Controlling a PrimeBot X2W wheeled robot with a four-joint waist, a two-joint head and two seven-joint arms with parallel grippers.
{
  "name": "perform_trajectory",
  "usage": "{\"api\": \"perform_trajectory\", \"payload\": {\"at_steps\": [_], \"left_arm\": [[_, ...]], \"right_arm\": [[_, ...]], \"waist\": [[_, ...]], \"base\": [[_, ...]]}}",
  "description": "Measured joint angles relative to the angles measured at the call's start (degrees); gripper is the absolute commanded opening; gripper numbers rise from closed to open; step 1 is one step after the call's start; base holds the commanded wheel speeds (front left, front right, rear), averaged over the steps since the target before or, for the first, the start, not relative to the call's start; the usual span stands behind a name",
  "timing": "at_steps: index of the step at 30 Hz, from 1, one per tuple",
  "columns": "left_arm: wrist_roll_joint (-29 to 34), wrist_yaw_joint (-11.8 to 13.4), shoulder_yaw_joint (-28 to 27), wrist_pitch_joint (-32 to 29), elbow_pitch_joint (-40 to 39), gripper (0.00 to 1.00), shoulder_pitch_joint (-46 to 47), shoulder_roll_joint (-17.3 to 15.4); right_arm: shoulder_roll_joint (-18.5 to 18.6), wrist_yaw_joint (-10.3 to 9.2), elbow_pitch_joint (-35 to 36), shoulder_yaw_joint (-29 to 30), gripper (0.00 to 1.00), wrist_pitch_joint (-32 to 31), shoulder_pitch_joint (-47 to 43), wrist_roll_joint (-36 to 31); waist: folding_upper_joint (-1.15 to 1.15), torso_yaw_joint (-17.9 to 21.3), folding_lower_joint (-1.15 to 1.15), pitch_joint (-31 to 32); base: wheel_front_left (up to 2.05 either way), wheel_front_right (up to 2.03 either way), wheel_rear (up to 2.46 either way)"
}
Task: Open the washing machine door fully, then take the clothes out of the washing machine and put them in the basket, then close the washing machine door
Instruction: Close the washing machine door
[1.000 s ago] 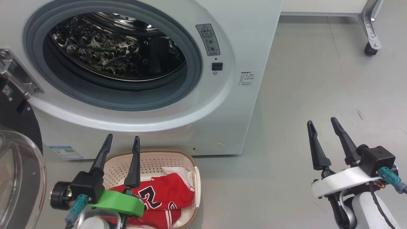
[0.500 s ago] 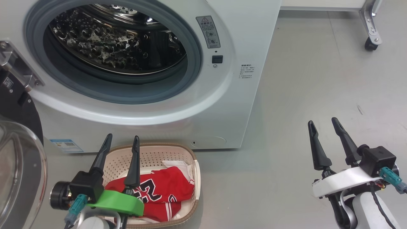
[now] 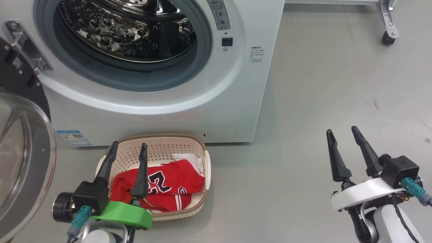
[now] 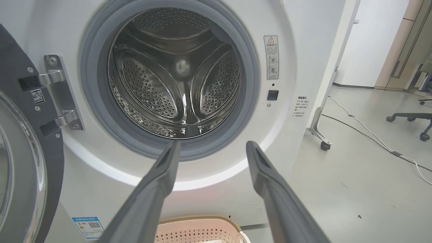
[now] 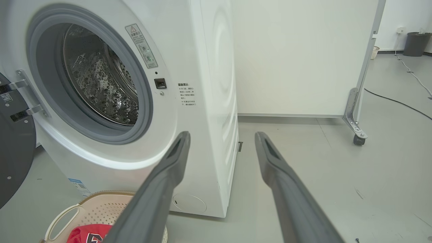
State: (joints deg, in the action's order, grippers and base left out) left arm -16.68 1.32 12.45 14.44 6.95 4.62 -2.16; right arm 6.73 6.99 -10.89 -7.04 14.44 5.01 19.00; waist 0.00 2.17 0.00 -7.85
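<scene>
Head view: the left gripper (image 3: 129, 145) sits at the lower left with its two long dark fingers spread wide and nothing between them. It hovers over the near-left part of the basket (image 3: 203, 153), fingers pointing up toward the washing machine (image 3: 249, 101). There's a bright green bracket (image 3: 126, 214) on that wrist.

The basket is a small cream perforated tub with a brown woven-look rim. It's parked on the grey floor (image 3: 320, 84) just in front of the machine. The clothes (image 3: 175, 180) are piled inside: a crumpled red jersey with a black-and-white number facing up, plus a white piece (image 3: 189, 158) tucked into the back right corner.

The machine is a big white front loader with a grey rubber gasket (image 3: 135, 79) around a shiny perforated steel drum (image 3: 128, 30). A small blue sticker (image 3: 73, 137) sits low on the front, just left of the basket. The left wrist view looks straight into the drum, with its holes and ribs in plain sight.

The washing machine door (image 3: 20, 162) is swung out to the left on a metal hinge (image 3: 28, 47), black rim and bulging clear glass bowl facing the camera.

The right gripper (image 3: 341, 130) is at the lower right over bare floor, well apart from basket and machine. Its fingers are just as wide apart, gripping nothing, leaning slightly left. In the right wrist view those fingers frame the machine's right front corner.
</scene>
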Motion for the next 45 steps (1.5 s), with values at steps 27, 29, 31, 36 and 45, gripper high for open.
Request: {"api": "perform_trajectory", "payload": {"at_steps": [27,29,31,36,45], "left_arm": [[1.8,0.2,-0.6,0.0,-0.4,1.0,0.0,0.0],[1.8,0.2,-0.5,0.0,-0.4,1.0,0.0,0.0],[1.8,0.2,-0.5,0.0,-0.4,1.0,0.0,0.0],[1.8,0.4,-0.5,0.0,-0.5,1.0,0.0,0.0],[1.8,0.6,-0.1,0.0,-0.6,1.0,0.0,0.0]], "right_arm": [[-0.3,0.0,-0.2,0.1,1.0,0.0,0.0,0.0],[-0.4,0.0,-0.2,0.0,1.0,0.0,0.0,0.0],[-0.4,0.0,-0.2,0.0,1.0,0.0,0.0,0.0],[-0.4,0.0,-0.2,0.0,1.0,0.0,0.0,0.0],[-0.4,0.0,-0.1,0.0,1.0,0.0,0.0,0.0]], "waist": [[0.0,-0.2,0.0,-0.3],[0.0,-0.2,0.0,-0.4],[0.0,-0.2,0.0,-0.5],[0.0,-0.1,0.0,-0.7],[0.0,-0.1,0.0,-1.3]], "base": [[-0.89,0.89,0.0],[-0.3,0.3,0.0],[-0.22,0.22,0.0],[-0.08,0.08,0.0],[-0.06,0.23,-0.17]]}}
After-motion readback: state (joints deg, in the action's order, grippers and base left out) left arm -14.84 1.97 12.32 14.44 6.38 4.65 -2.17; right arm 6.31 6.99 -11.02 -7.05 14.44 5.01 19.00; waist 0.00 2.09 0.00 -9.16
